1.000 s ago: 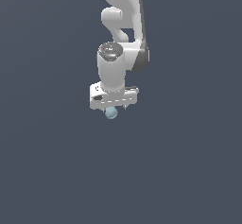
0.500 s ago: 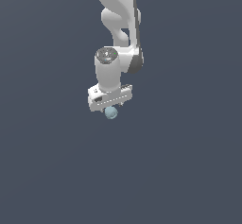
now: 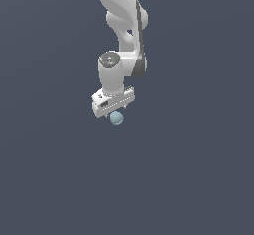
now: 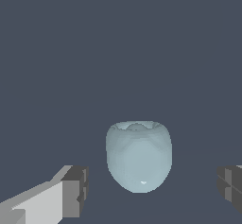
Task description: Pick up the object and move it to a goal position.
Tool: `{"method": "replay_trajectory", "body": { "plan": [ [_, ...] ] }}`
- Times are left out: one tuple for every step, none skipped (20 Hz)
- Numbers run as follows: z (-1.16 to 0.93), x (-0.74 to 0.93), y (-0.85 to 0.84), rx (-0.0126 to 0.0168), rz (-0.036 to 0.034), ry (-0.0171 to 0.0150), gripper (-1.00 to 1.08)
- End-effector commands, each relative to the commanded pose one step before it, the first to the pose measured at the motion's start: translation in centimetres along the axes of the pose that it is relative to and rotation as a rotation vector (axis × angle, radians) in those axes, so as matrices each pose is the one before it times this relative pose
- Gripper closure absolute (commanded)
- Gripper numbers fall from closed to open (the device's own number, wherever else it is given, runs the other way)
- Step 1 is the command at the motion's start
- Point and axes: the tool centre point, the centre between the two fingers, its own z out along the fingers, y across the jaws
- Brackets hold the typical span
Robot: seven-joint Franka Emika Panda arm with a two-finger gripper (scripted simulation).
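1. Scanning both views, I find no brand, label or readable writing anywhere.
2. I see only a flat, dark slate-grey backdrop, with no bench edge or room detail to make out.
3. I see the white arm [image 3: 121,11] hanging from above, wrist pointing down.
4. I read the gripper [image 4: 151,190] as open: each finger [image 4: 75,190] stands clear of the ball.
5. I place the pale blue-grey ball [image 4: 138,155] between the fingers, just under the gripper body.

Ball [image 4: 138,156]: smooth, faintly glossy, pale mottling seen. Gripper [image 3: 113,111] body: smooth white plastic look; pads [image 4: 75,191] matt grey.
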Motion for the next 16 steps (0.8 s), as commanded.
{"method": "replay_trajectory", "body": {
  "plan": [
    [0.295, -0.372, -0.094, -0.00044, -0.02796, 0.00218, -0.92],
    [0.087, -0.11, -0.03, -0.00005, -0.00773, 0.00051, -0.92],
    [0.073, -0.093, -0.026, -0.00004, -0.00654, 0.00043, -0.92],
    [0.06, -0.077, -0.022, -0.00004, -0.00534, 0.00035, -0.92],
    [0.046, -0.059, -0.018, -0.00003, -0.00416, 0.00028, -0.92],
    [0.033, -0.041, -0.014, -0.00002, -0.003, 0.0002, -0.92],
    [0.02, -0.024, -0.01, -0.00001, -0.00182, 0.00012, -0.92],
    [0.007, -0.012, 0.002, 0.0, -0.00049, 0.00003, -0.92],
    [-0.028, 0.038, 0.015, 0.00025, 0.00398, -0.00053, -0.92],
    [0.03, -0.002, 0.0, 0.0, 0.0, 0.0, -0.92],
    [0.09, -0.006, 0.001, 0.0, 0.0, 0.0, -0.92],
    [0.15, -0.009, 0.001, 0.0, 0.0, 0.0, -0.92],
    [0.209, -0.013, 0.001, 0.0, 0.0, 0.0, -0.92],
    [0.264, 0.006, -0.026, 0.0, -0.00068, 0.0001, -0.92],
    [0.326, -0.021, 0.001, 0.0, 0.0, 0.0, -0.92],
    [0.379, -0.001, -0.026, 0.00001, -0.00068, 0.00011, -0.92]
  ]
}}
